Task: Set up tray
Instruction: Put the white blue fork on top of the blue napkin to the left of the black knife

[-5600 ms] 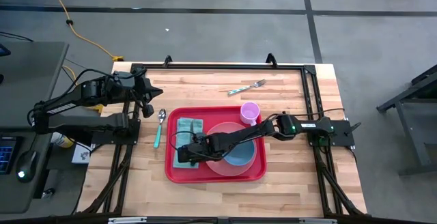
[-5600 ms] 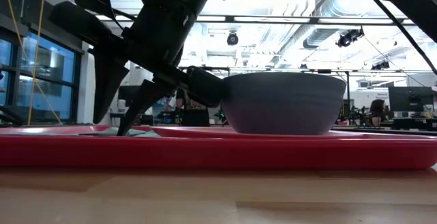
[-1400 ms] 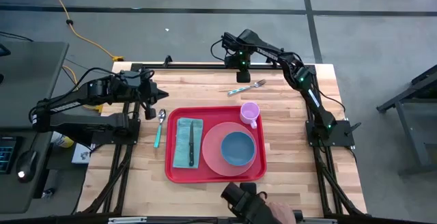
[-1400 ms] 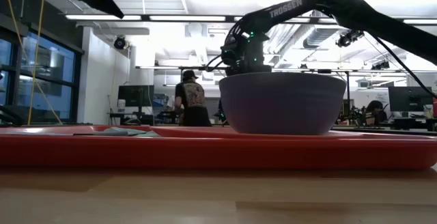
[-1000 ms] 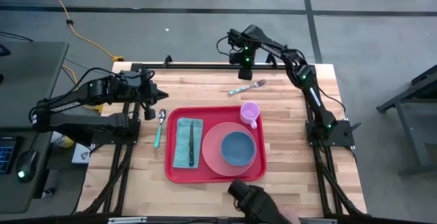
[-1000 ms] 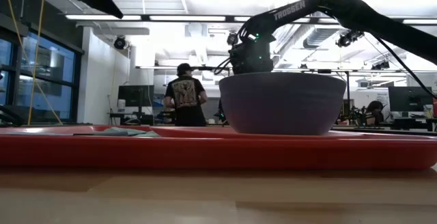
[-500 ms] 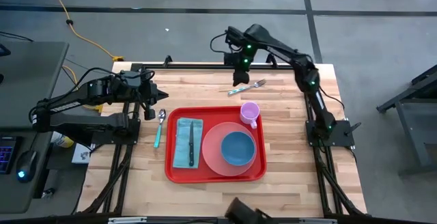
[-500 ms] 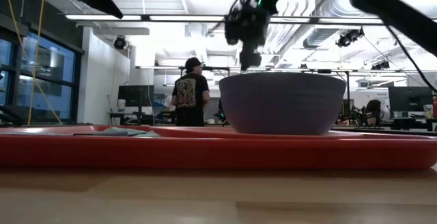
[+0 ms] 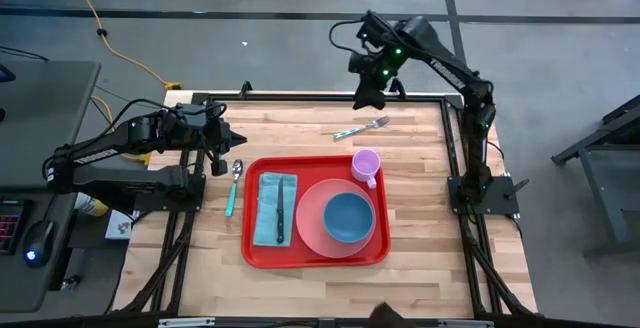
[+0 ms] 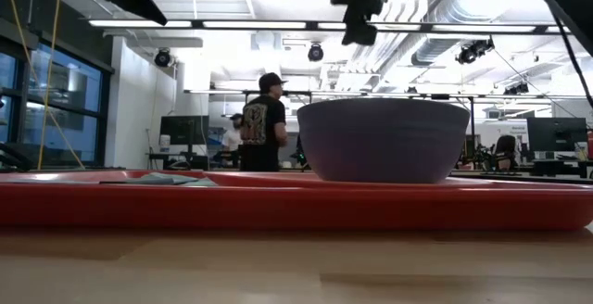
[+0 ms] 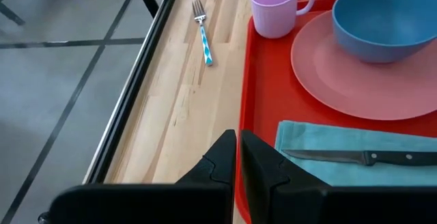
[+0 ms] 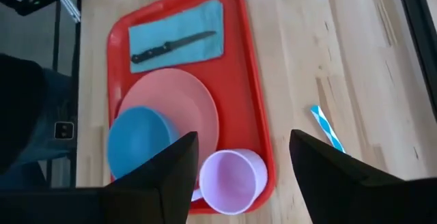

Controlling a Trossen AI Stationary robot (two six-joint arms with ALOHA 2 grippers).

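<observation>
The red tray point(image 9: 312, 253) lies in the middle of the table. On it a black-handled knife point(image 9: 281, 208) rests on a teal napkin point(image 9: 268, 213), a blue bowl point(image 9: 348, 217) sits on a pink plate point(image 9: 312, 218), and a pink mug point(image 9: 366, 165) stands in the far right corner. A fork point(image 9: 362, 127) lies on the wood beyond the tray. My right gripper point(image 9: 368, 98) hangs open high above the far edge, near the fork, touching nothing. My left gripper point(image 9: 228, 148) waits shut at the table's left, above a spoon point(image 9: 234, 181).
The spoon with a teal handle lies on the wood just left of the tray point(image 11: 249, 94). A black frame rail point(image 9: 320, 97) runs along the far edge. Bare wood shows right of the tray and along the near edge. A person point(image 10: 264, 128) stands in the room behind.
My right gripper has risen well above the table and drifted toward the far edge, near the fork, opening wider. The fork and the tray's things have kept their places. A dark shape at the near edge has withdrawn. The person behind has walked to the right.
</observation>
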